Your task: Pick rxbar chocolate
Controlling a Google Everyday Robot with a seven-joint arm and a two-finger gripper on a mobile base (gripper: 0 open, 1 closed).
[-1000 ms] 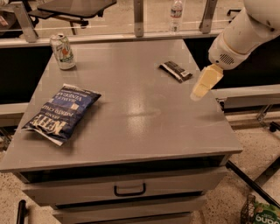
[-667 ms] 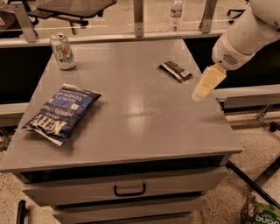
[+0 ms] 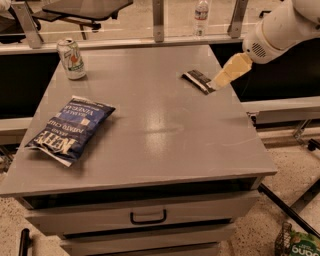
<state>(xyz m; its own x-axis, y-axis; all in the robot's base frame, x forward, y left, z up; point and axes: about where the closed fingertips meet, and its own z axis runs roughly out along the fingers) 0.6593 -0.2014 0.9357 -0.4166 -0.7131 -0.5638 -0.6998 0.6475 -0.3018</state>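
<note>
At the front of the grey worktop (image 3: 165, 145), below its near edge, a drawer with a dark handle (image 3: 148, 217). A blue chip bag (image 3: 70, 130) lies flat near the left edge, closer to the near-left corner. Further back, towards the far-right corner, the rxbar chocolate (image 3: 196, 79) lies flat and slanted. The gripper (image 3: 214, 86) reaches in from over the right edge, angled down and leftward, its tan tip near the bar's right-hand end. Contact cannot be made out, and neither can whether the claw is open or closed. It grips nothing visible. A white-green can (image 3: 71, 59) stands upright at the far-left corner; beyond the far edge, a water bottle (image 3: 201, 11).
</note>
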